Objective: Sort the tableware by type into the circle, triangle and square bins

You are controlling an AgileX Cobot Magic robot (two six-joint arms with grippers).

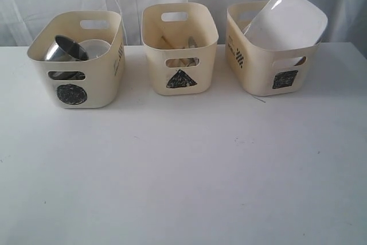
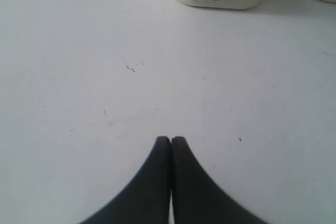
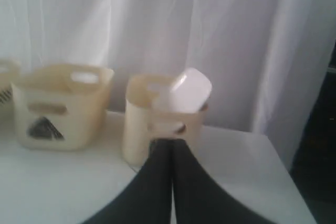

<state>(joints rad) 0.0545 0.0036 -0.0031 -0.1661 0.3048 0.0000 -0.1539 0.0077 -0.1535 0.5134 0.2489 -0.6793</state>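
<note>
The large white plate (image 1: 285, 20) is leaning in the square bin (image 1: 259, 76), jutting above its rim. A steel mug (image 1: 66, 50) and a pale bowl (image 1: 97, 47) are lying in the circle bin (image 1: 100, 93), and utensil handles (image 1: 191, 42) are poking up in the triangle bin (image 1: 156, 76). We are seeing nothing loose on the table (image 1: 183, 170), so we are judging the sorting finished. The left gripper (image 2: 170, 140) and right gripper (image 3: 171, 142) are both pinched closed on nothing. Finishing well means keeping both arms well apart from that overhanging plate.
</note>
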